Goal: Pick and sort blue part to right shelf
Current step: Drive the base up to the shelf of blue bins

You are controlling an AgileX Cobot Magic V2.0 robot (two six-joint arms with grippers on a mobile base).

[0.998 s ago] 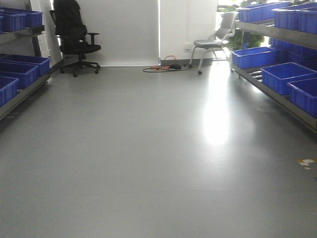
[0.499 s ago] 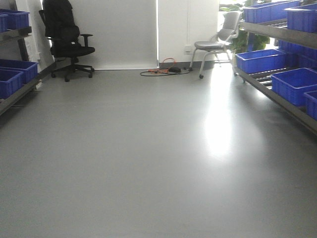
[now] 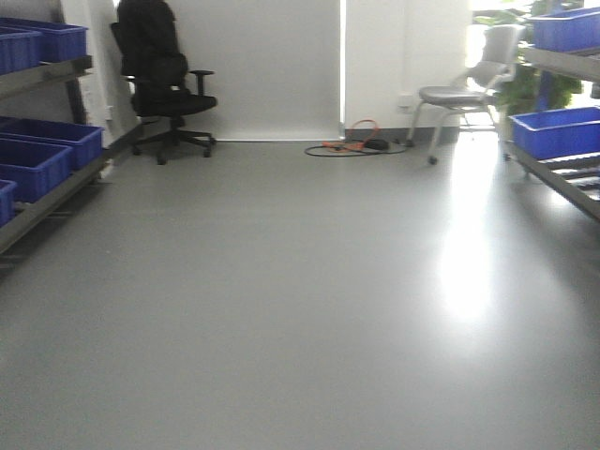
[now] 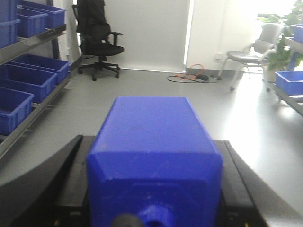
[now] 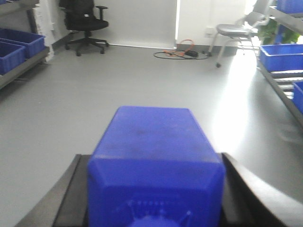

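Note:
In the right wrist view, the blue part (image 5: pixel 154 156) fills the jaws of my right gripper (image 5: pixel 151 155), cap end towards the camera, with a wide ribbed cap at the bottom edge. Black fingers (image 5: pixel 71 189) press on both its sides. My left gripper (image 4: pixel 152 139) is shut on a second blue block (image 4: pixel 151 142) that has a small knob at its near end. Neither gripper nor either block shows in the front view. The right shelf (image 3: pixel 562 173) runs along the right side of the room.
Blue bins (image 3: pixel 553 131) sit on the right shelf, and more bins (image 3: pixel 42 150) fill a left shelf (image 3: pixel 47 202). A black office chair (image 3: pixel 164 80), a grey chair (image 3: pixel 464 89) and floor cables (image 3: pixel 352 147) stand by the far wall. Grey floor (image 3: pixel 300 300) lies between the shelves.
The front view has swung left: both chairs and the cables slid right in the frame, more left bins show, and fewer right-shelf bins remain in view.

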